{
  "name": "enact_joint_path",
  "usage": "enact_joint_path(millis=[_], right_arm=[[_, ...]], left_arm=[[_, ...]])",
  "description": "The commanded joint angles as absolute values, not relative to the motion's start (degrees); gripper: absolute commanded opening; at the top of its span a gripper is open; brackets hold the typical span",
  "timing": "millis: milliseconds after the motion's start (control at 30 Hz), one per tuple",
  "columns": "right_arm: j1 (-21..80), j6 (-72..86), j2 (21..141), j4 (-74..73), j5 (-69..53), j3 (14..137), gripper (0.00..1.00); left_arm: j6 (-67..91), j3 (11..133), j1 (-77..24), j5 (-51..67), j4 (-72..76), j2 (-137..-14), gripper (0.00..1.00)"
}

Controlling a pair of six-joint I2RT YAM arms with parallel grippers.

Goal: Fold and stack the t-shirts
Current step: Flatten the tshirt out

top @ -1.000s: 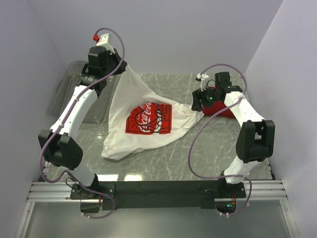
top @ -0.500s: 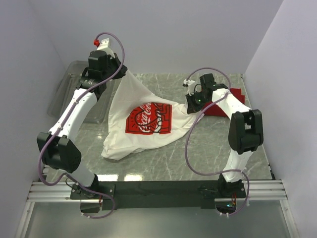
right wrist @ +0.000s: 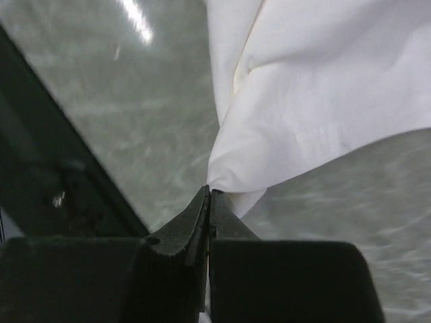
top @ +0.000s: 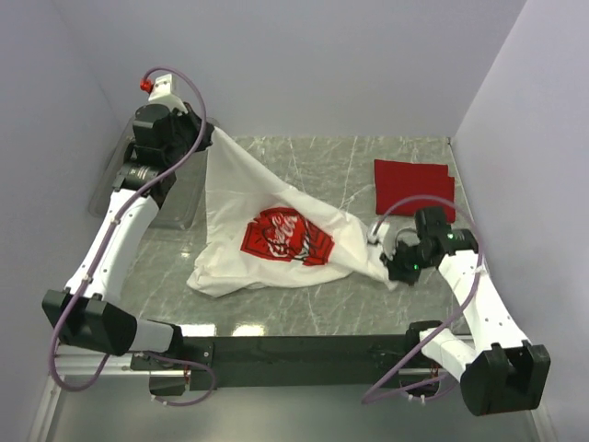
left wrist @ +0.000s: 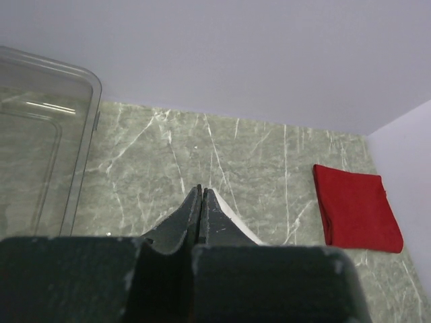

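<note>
Two pairs of fingers are seen clenched on the same garment. The left fingers (left wrist: 191, 214) are pressed together with no gap. Only a thin white sliver of the white t-shirt (left wrist: 237, 227) is shown beside them in the left wrist view, and the rest of the cloth is hidden beneath them. The right fingers (right wrist: 195, 217) are likewise shut tight. A gathered fold of the white cloth is pinched right at their tips, and from there the fabric is spread up and away across the frame.

From above, the white t-shirt is seen drawn out on a diagonal between the two grips. One end is held up by the left fingers at the far left of the desk (top: 322, 161), and the opposite end is gripped by the right fingers near the front right. The red square graphic (top: 287, 236) is turned upward at the middle, and a slack part of the shirt is left bunched on the desk toward the near left. The red t-shirt (top: 411, 184) is laid folded flat at the far right, well apart from both grips.

Which part of the shirt is gripped at either end, whether sleeve, hem or shoulder, cannot be told. The clear plastic bin (top: 179, 198) is partly covered by the left arm (top: 120, 221), and the desk surface is blurred in the right wrist view.
</note>
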State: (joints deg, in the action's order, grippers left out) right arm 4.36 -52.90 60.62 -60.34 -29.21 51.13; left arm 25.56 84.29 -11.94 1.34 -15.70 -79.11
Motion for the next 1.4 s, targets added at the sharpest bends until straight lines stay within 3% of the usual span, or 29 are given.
enact_joint_path(millis=[0, 67, 100, 233, 333, 533, 700, 1067, 1367], right_arm=[[3.78, -61.79, 57.49, -67.67, -21.46, 44.13, 0.0], [2.38, -62.49, 55.03, -68.9, -19.69, 42.72, 0.0], [1.59, -63.1, 54.06, -69.34, -19.51, 42.89, 0.08], [-4.47, -61.36, 53.44, -68.04, -20.91, 47.26, 0.58], [-7.12, -54.34, 55.97, -62.33, -24.77, 52.1, 0.66], [-7.03, -39.3, 71.96, -52.75, -32.43, 59.41, 0.66], [-7.03, -34.11, 86.63, -49.66, -31.47, 64.85, 0.58], [-6.94, -32.35, 94.39, -41.41, -18.73, 63.02, 0.61], [-6.24, -32.17, 99.93, -39.99, -17.31, 62.49, 0.59]], left_arm=[[25.49, 81.92, -11.78, 1.32, -13.18, -75.51, 0.0], [25.84, 79.64, -11.78, 2.11, -13.09, -73.84, 0.0], [26.01, 78.85, -11.78, 2.28, -13.1, -73.05, 0.0], [26.1, 74.02, -11.78, 3.69, -13.45, -69.09, 0.0], [25.66, 71.12, -11.78, 6.85, -14.85, -65.75, 0.0], [25.57, 62.61, -11.78, 8.44, -19.86, -57.58, 0.0], [27.16, 55.12, -11.78, 9.31, -20.39, -51.95, 0.0], [27.16, 50.54, -11.78, 10.37, -19.16, -50.19, 0.0], [26.89, 50.18, -11.78, 10.28, -18.98, -50.01, 0.0]])
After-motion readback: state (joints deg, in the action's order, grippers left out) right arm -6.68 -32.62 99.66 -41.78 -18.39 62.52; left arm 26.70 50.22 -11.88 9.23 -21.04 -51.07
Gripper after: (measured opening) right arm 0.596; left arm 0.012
